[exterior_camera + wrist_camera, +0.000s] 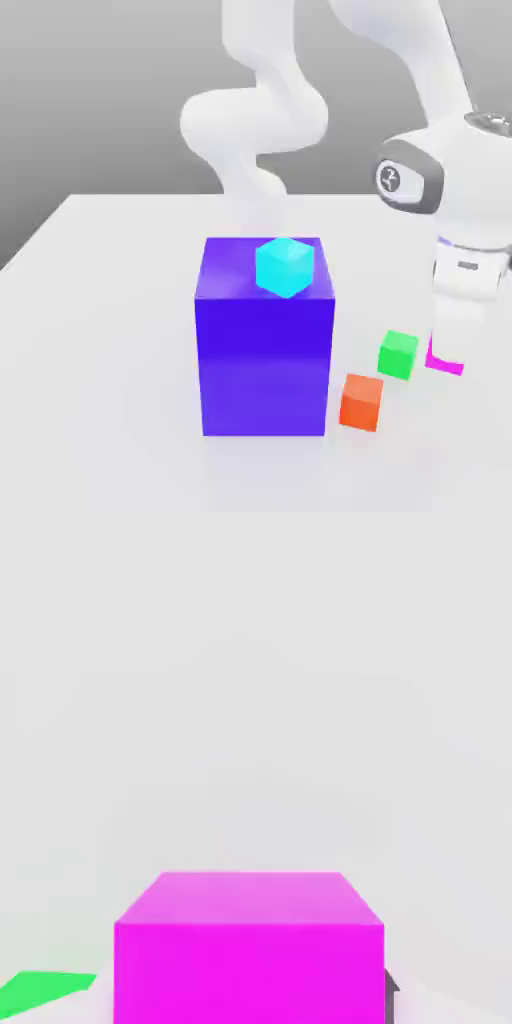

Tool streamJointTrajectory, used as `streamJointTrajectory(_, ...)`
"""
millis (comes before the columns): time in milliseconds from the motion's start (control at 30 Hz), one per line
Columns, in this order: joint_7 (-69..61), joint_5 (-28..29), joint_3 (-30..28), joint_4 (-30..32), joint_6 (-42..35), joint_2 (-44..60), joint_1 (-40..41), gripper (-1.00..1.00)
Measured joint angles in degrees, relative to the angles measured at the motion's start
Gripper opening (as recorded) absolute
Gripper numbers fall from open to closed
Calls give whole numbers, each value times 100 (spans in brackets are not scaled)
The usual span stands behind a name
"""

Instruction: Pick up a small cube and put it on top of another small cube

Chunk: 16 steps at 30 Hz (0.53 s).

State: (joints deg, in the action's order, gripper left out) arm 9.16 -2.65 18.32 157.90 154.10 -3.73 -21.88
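Observation:
The small cube (444,365) is bright magenta and rests on the white table at the exterior view's right, mostly covered by my hand. My gripper (448,350) has come straight down over it and is shut on its sides. In the hand view the magenta cube (248,952) sits very close, with a dark sliver of one finger (390,990) against its side. A green cube (398,354) stands just beside it toward the exterior view's left, and its corner (45,990) also shows in the hand view. An orange cube (361,401) lies a little nearer the front.
A tall blue block (265,350) stands mid-table with a cyan cube (285,266) on its top. The white arm rises behind it. The table surface (110,330) stretches out to the exterior view's left.

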Motion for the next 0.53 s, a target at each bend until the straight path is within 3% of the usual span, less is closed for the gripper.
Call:
streamJointTrajectory(200, -1300, -683, -135, 1054, 34, -1044, -716, -100)
streamJointTrajectory(333, -1187, -415, -56, 1112, 736, -397, -605, -100)
streamJointTrajectory(433, -801, 156, -93, 1094, 1329, 233, -441, -100)
streamJointTrajectory(467, -657, 366, -120, 1088, 1477, 393, -391, 100)
streamJointTrajectory(533, -657, 366, -118, 1088, 1477, 393, -415, 100)
